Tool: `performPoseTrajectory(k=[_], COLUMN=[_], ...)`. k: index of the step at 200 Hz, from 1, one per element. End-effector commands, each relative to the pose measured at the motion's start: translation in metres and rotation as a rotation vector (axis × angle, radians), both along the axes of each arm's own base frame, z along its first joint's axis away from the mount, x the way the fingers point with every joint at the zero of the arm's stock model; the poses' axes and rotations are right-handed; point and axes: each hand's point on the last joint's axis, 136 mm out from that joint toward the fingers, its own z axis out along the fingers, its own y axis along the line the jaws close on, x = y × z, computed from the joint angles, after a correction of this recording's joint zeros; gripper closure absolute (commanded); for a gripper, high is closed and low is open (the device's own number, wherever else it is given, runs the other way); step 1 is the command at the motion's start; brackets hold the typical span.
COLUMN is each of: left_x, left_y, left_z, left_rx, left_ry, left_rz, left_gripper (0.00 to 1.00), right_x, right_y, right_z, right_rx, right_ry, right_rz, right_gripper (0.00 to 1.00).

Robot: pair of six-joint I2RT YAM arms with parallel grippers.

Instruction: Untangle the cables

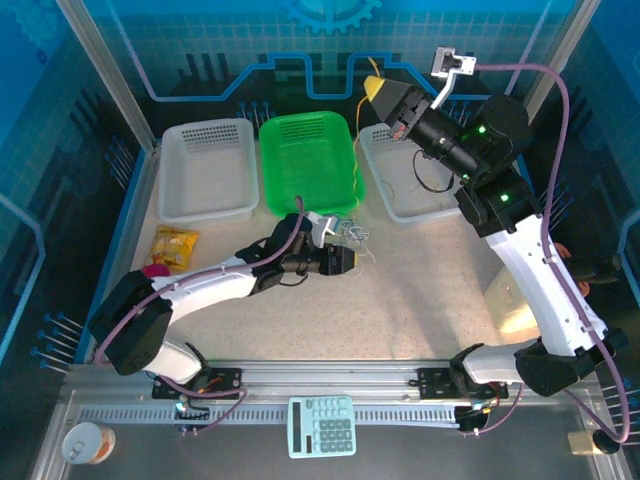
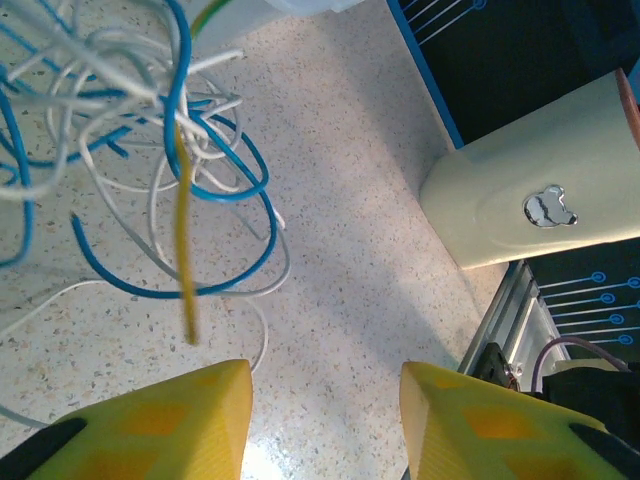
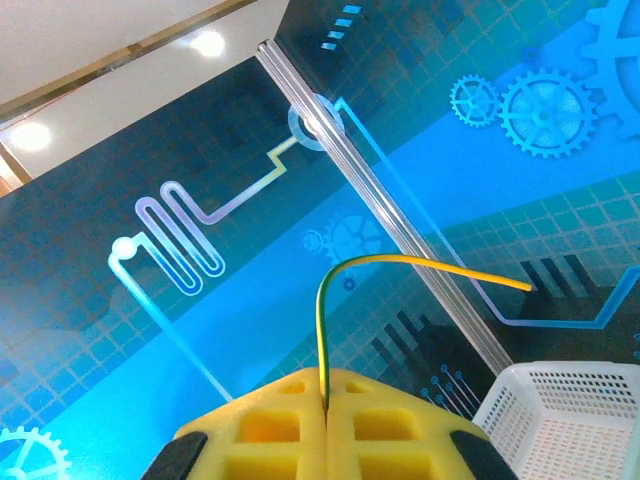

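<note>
Light, floppy cables hang knotted above the tabletop by the left fingers, half open and empty. The right fingers pinch one yellow strand up high. I'd grab a blue loop.

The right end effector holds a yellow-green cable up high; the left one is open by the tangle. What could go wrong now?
1. The right end effector grips the yellow-green cable close to its free end, so a strong pull may slip it out.
2. The tangle hangs before the open left end effector; pulling may drag or tighten the whole bundle.
</note>
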Motion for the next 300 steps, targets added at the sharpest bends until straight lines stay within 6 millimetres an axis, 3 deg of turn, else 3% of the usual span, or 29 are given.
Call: performPoseTrajectory(k=[1,27,41,79,120,166,223,244,282,300], left_x=[-0.002,-0.001,0.002,0.017,0.042,0.052,0.055,0.059,0.054,0.050], left_y=[0.009,0.024,0.027,0.011,-0.004,0.004,0.000,-0.005,-0.009,-0.007], left_z=[0.023,0.035,0.039,0.044,0.036,0.028,0.034,0.029,0.003,-0.011], left_rx=[-0.017,0.030,0.066,0.140,0.207,0.245,0.240,0.251,0.256,0.257], left_ry=[-0.074,-0.136,-0.163,-0.197,-0.217,-0.235,-0.246,-0.235,-0.190,-0.163], left_rz=[0.030,0.070,0.077,0.014,0.013,0.074,0.073,0.070,0.052,0.059], left_gripper=[0.41,0.22,0.17,0.15,0.15,0.16,0.15,0.25,0.61,0.66], right_x=[-0.008,-0.008,-0.008,-0.010,-0.013,-0.020,-0.024,-0.026,-0.028,-0.028], right_y=[-0.010,-0.010,-0.010,-0.008,-0.003,-0.006,-0.006,-0.005,-0.008,-0.009], right_z=[0.019,0.016,0.016,0.015,0.011,0.013,0.018,0.020,0.033,0.042], right_rx=[0.035,0.035,0.037,0.050,0.067,0.056,0.071,0.080,0.083,0.093], right_ry=[-0.051,-0.048,-0.048,-0.040,-0.013,-0.023,-0.030,-0.031,-0.054,-0.067], right_rz=[-0.011,-0.008,-0.002,0.021,0.059,0.055,0.073,0.083,0.077,0.082], right_gripper=[1.00,1.00,1.00,1.00,1.00,1.00,1.00,1.00,1.00,1.00])
